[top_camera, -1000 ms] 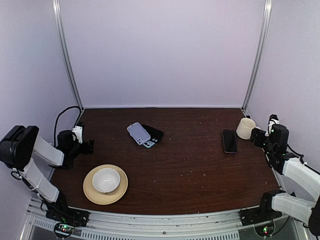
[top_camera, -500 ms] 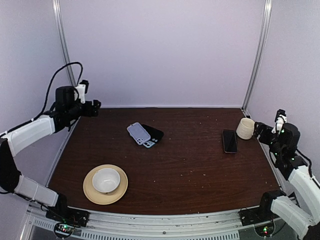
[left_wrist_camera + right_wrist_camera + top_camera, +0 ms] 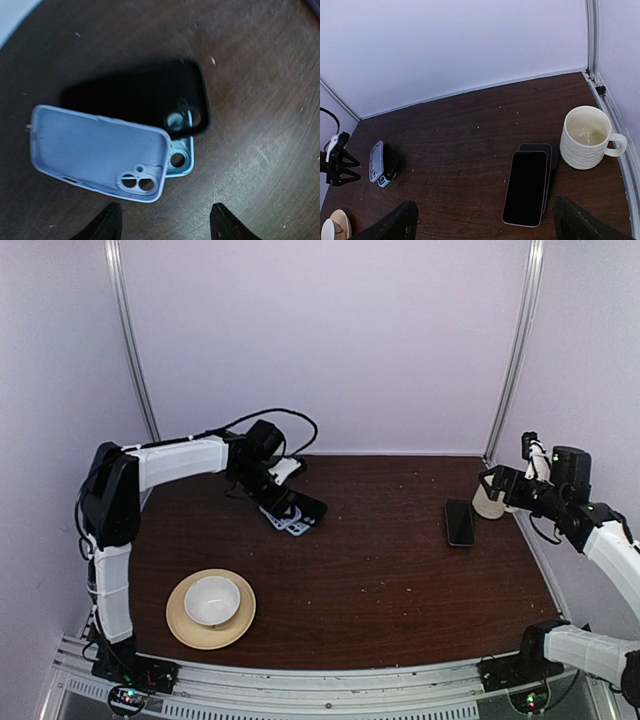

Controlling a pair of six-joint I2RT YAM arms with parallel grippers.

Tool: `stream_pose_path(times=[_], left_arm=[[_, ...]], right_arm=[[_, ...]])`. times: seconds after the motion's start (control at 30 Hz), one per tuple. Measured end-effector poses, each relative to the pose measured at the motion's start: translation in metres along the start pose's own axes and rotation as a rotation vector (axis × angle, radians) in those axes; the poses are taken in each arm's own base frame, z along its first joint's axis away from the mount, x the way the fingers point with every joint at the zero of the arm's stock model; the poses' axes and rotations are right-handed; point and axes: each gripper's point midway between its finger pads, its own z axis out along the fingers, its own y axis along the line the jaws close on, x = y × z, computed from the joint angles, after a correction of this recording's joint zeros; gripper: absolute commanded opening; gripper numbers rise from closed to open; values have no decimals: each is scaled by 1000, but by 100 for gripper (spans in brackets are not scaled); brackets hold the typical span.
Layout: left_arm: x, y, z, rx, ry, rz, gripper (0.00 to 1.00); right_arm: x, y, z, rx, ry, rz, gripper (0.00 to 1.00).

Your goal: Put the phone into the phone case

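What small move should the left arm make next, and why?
Probably lower the left gripper a little toward the pale blue shell. Its jaws stand open above the pile, and that shell lies across the black phone case, covering part of it, so it likely has to come off first.

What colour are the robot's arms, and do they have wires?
Both are white tubes with black joints: the left arm and the right arm. A thin black cable loops off the left one. The left gripper has two black fingers. Small green lights glow at the bases.
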Motion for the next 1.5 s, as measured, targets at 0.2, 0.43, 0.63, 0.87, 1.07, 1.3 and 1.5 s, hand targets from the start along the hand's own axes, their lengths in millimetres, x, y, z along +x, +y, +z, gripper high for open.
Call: stream_pose_path(times=[0.2,0.43,0.63,0.87,1.07,1.3,1.5], left_arm=[[46,-8,49,43,202,52,65],[25,-3,52,36,132,79,43],[19,-1,67,34,115,97,42],[22,-2,75,46,125,104,0],[19,-3,78,55,119,107,0],[14,-28,40,149,54,167,0],[-12,-158,-60,454,-178,496,0]], right_arm=[[11,4,2,-16,34,0,98],[31,1,11,-27,101,13,98],[37,3,15,-45,125,17,99],[38,8,15,-70,134,18,98],[41,9,15,-80,150,20,99],[29,17,5,-79,171,-3,98],[15,29,-1,-94,186,-28,97]])
